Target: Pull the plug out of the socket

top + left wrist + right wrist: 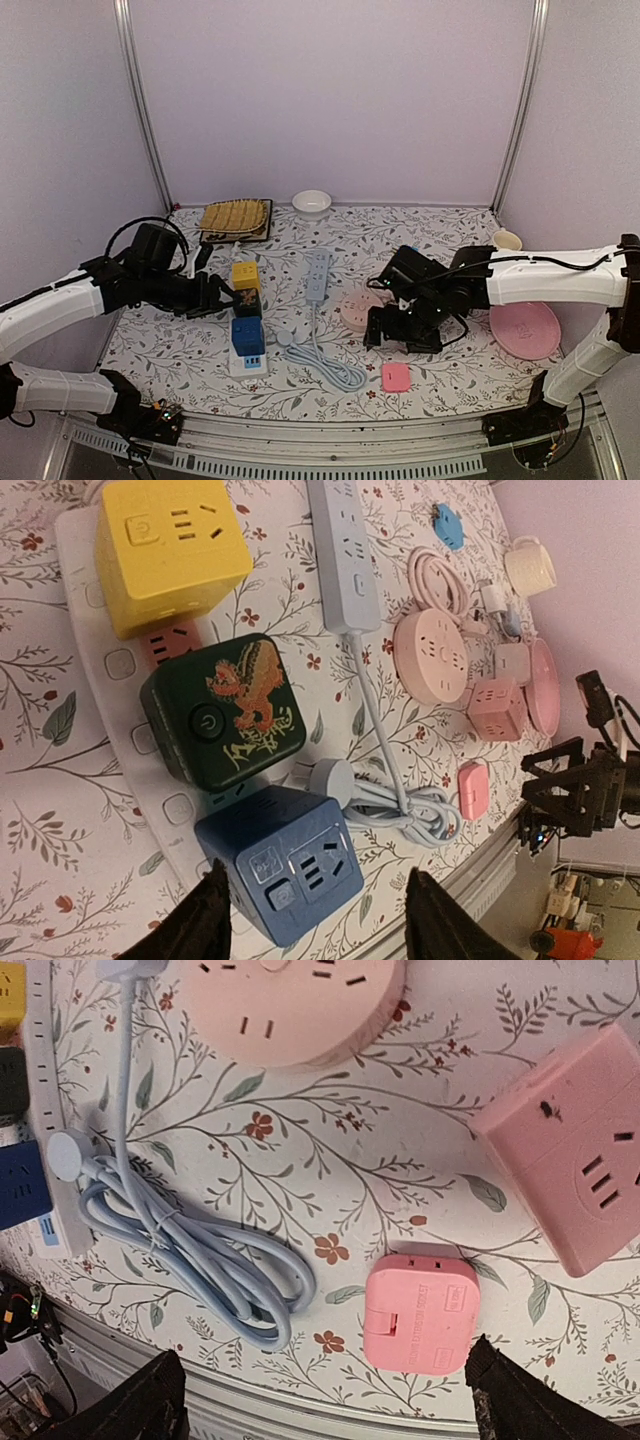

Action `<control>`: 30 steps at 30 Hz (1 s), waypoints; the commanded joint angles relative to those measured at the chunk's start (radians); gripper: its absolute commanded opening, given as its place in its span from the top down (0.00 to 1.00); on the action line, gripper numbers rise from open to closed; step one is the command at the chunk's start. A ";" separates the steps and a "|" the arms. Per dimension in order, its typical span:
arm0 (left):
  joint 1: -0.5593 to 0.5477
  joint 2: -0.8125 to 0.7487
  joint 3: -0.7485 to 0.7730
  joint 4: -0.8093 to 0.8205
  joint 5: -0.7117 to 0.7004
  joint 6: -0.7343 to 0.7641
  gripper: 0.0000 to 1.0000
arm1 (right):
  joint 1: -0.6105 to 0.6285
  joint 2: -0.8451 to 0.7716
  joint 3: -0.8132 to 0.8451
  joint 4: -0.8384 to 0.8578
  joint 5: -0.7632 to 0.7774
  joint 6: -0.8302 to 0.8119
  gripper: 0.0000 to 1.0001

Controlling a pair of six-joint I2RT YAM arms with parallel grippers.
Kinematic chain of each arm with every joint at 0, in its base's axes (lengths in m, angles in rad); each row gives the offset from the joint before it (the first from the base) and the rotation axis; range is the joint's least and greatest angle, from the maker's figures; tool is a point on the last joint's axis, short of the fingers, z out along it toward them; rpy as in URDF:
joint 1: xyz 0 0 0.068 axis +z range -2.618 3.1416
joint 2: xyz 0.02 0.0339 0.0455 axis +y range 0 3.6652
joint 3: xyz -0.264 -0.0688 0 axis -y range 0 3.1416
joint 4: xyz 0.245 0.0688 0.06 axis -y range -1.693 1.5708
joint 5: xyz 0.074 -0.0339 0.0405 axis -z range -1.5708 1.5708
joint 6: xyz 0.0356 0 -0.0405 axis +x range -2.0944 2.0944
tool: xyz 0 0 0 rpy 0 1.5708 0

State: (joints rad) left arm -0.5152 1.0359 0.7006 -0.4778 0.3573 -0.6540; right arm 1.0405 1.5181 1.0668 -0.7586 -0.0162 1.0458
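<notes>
Partly open, left gripper (318,873) straddles the blue cube plug (285,855), unclamped; right gripper (322,1358) gapes empty over the pink adapter (418,1312).

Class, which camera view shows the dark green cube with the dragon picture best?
The left wrist view: the green cube fills the middle, dragon and power button clear. The top external view shows it small between the yellow cube and blue cube. The right wrist view catches only a dark sliver.

Soft, even light from above fills every view; shadows on the table (450,385) are faint. Wrist views are sharp centrally, but the left gripper (320,920) and right gripper (335,1395) blur darkly.
</notes>
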 commanded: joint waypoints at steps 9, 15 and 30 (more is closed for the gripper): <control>-0.011 -0.037 0.024 -0.039 -0.001 0.019 0.40 | -0.031 -0.153 0.078 -0.073 0.270 0.043 0.01; -0.015 -0.039 0.015 -0.033 -0.003 0.007 0.40 | -0.042 -0.206 0.081 -0.033 0.322 0.041 0.01; -0.105 -0.016 0.010 -0.036 -0.167 -0.086 0.36 | -0.076 -0.164 0.097 0.062 0.211 -0.137 0.01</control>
State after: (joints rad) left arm -0.5865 1.0080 0.7025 -0.5026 0.2813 -0.6926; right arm 0.9726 1.3407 1.1381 -0.7460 0.2253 0.9798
